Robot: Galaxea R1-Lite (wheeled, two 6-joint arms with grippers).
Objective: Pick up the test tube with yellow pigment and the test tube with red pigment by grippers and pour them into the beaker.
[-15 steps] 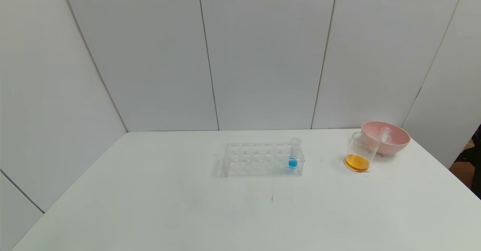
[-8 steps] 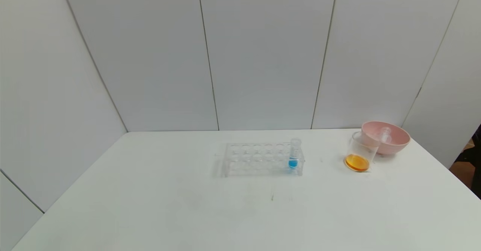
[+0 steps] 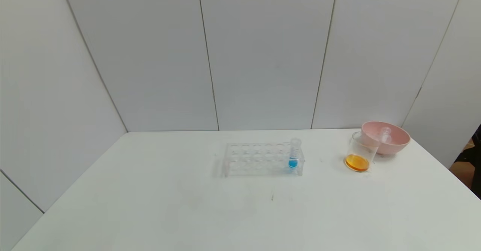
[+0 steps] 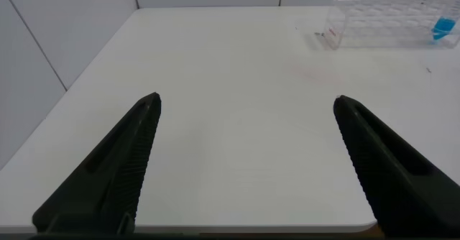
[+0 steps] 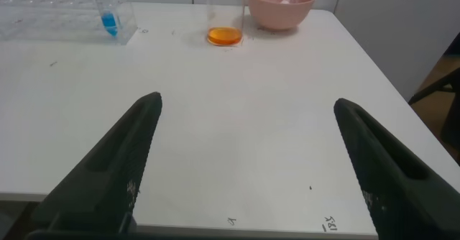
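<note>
Fingers of both the left gripper (image 4: 244, 107) and right gripper (image 5: 244, 107) spread, grasping nothing, as the beaker (image 3: 360, 151) near the bench's far right corner holds orange liquid.

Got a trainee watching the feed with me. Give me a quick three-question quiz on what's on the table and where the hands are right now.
1. True or false: the beaker holds orange liquid.
2. What colour is the liquid in the only tube standing in the rack? A) red B) blue C) yellow
3. Fill in: the clear empty tubes lie in the pink ____.

Key:
1. True.
2. B.
3. Bowl. The left hand and right hand are both open, raised above table height, holding nothing.
</note>
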